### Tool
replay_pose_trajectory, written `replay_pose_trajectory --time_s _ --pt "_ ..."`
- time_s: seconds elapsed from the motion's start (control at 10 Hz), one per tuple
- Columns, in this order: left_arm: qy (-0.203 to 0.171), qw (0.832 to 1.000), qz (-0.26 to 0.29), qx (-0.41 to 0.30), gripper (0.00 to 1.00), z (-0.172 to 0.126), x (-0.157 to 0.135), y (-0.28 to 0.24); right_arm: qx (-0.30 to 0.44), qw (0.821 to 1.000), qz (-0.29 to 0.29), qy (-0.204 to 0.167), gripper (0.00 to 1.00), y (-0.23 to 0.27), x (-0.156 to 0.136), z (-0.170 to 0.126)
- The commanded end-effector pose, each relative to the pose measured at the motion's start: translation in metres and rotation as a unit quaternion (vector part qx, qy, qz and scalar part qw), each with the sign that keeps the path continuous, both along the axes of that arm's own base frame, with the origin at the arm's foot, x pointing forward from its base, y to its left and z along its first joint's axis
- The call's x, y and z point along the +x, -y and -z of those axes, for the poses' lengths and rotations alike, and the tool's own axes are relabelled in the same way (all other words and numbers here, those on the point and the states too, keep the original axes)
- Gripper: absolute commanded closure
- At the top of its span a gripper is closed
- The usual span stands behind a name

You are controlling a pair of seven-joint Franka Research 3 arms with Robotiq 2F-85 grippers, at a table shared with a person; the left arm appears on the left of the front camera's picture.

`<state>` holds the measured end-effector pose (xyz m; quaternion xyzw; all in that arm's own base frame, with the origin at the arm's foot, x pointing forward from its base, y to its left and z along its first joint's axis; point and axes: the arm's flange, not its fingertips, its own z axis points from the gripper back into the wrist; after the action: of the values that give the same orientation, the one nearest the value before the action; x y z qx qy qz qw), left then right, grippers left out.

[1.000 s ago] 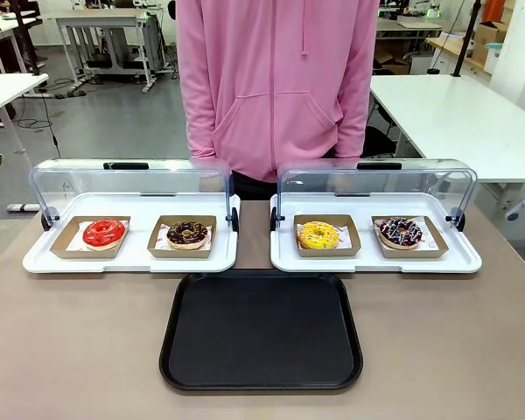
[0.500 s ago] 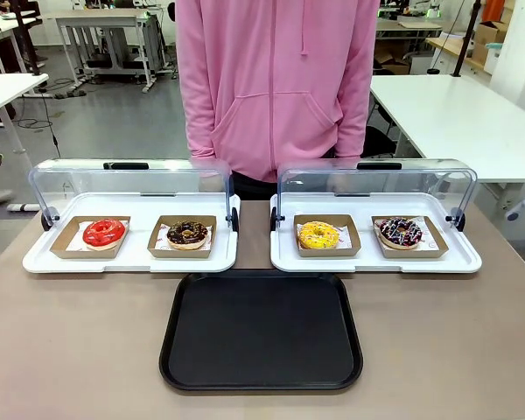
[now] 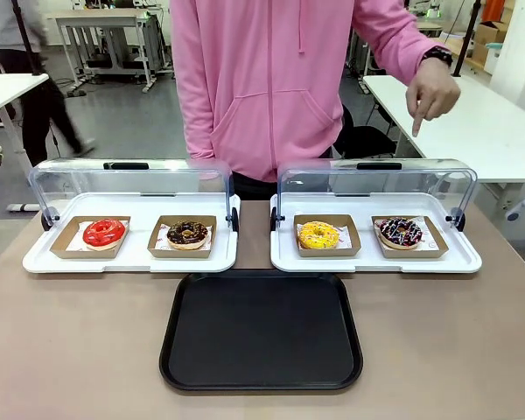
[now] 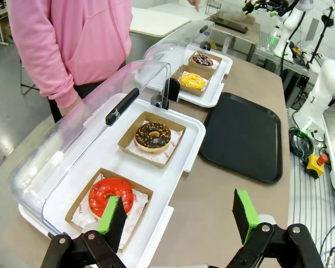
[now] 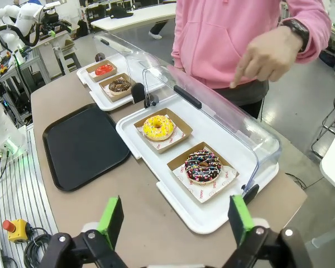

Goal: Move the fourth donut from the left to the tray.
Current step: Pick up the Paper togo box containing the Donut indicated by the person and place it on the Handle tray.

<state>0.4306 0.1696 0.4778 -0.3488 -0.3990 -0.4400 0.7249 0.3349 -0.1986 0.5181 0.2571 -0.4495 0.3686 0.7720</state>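
The fourth donut (image 3: 400, 232), dark chocolate with pink and white streaks, sits in a brown cardboard holder at the right end of the right white display tray; it lies ahead of my right gripper (image 5: 173, 219) as the near donut (image 5: 202, 166), and far back as a small donut (image 4: 202, 60) in the left wrist view. The black tray (image 3: 262, 330) lies at the table's front middle, seen also as a dark tray (image 5: 84, 145) and a black tray (image 4: 244, 135). A person's hand (image 3: 430, 92) points down above the right display. My left gripper (image 4: 178, 211) and right gripper are open and hold nothing.
From left, a red donut (image 3: 103, 233), a crumb-topped chocolate donut (image 3: 188, 234) and a yellow donut (image 3: 318, 234) sit in holders. Both white display trays (image 3: 131, 262) have raised clear lids (image 3: 376, 185). A person in a pink hoodie (image 3: 271, 79) stands at the far side.
The person's arm has come up from their side and now points a finger down over the right display. The donuts and black tray have not moved.
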Motion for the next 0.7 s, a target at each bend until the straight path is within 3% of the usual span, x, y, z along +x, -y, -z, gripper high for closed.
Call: replay_pose_trajectory --time_s 0.0,0.6 --pt "0.001 1.0 0.003 -0.003 0.0 -0.0018 0.0008 0.0002 0.005 1.0 -0.004 0.017 0.0 0.0007 0.0036 -0.0009" --pt "0.001 1.0 0.003 -0.003 0.0 -0.0018 0.0008 0.0002 0.005 1.0 -0.004 0.017 0.0 0.0007 0.0036 -0.0009"
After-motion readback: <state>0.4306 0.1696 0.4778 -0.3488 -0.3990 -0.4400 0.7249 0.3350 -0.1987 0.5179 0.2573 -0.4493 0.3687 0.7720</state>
